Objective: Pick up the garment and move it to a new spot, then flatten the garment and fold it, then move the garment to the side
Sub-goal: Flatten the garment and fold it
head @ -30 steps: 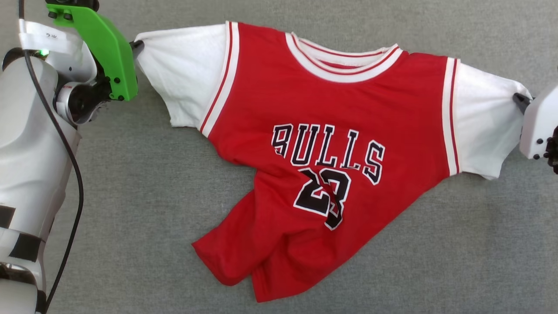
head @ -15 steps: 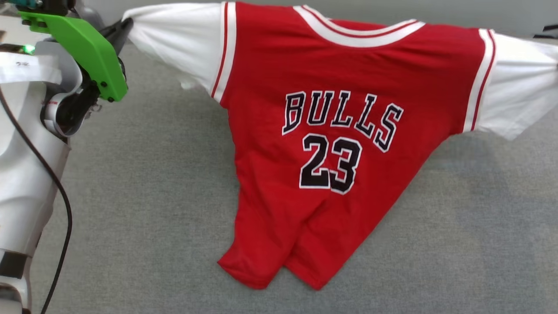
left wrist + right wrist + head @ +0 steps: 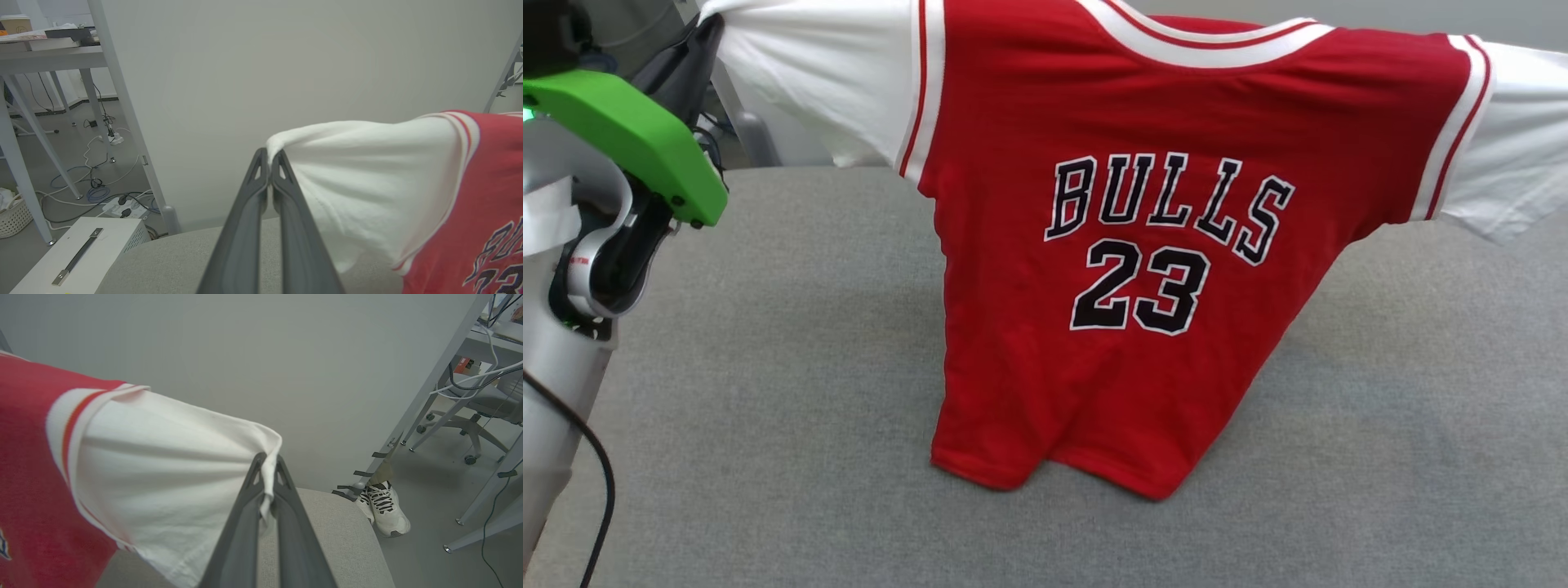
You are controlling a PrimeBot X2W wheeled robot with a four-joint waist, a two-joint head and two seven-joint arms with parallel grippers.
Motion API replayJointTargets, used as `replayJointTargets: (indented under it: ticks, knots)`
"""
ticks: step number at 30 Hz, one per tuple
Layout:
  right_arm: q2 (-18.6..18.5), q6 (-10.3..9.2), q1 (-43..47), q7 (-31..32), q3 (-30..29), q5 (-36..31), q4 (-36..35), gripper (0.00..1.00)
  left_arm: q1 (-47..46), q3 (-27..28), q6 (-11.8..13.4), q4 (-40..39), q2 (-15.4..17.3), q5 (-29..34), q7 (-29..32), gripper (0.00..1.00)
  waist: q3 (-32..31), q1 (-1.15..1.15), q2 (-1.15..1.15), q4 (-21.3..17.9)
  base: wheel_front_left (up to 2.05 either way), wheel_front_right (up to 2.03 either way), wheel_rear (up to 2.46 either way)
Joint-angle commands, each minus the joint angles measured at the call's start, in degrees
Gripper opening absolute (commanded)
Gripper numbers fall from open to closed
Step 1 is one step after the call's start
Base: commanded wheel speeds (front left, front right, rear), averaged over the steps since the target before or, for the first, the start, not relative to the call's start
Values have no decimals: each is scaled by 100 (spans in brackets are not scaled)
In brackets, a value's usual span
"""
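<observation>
I've got the red short-sleeved jersey shirt (image 3: 1111, 343) hanging spread wide over the grey fabric-covered table (image 3: 768, 408), "BULLS 23" facing me, hem low at the cloth. Left gripper (image 3: 269, 163) is pinching 1 white sleeve tip, and right gripper (image 3: 267, 467) is clamped on the other.

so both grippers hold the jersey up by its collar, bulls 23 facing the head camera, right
Not the collar: the left gripper and right gripper each pinch a white sleeve end, as both wrist views show. The jersey does face the head camera with BULLS 23.
</observation>
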Motion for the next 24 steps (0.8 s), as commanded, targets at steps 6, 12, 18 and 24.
replayJointTargets:
  ticks: [6,12,18,24]
  knots:
    - [0,-12,14,16,-368,55,-379,0,336,368,519,-1049,417,-12,40,0,-16,0,0,10,0,0,0]
    - [33,-12,-636,27,-503,49,-488,0,-32,650,705,-1471,617,35,67,0,630,0,0,5,0,0,0]
    - [26,-12,-1875,-55,-446,-70,-108,0,-953,765,560,-1188,761,166,150,0,1566,0,0,-45,0,0,0]
    - [177,-12,-3419,-282,-424,-223,708,0,-2182,733,283,-513,746,375,168,0,2481,0,0,-113,0,0,0]
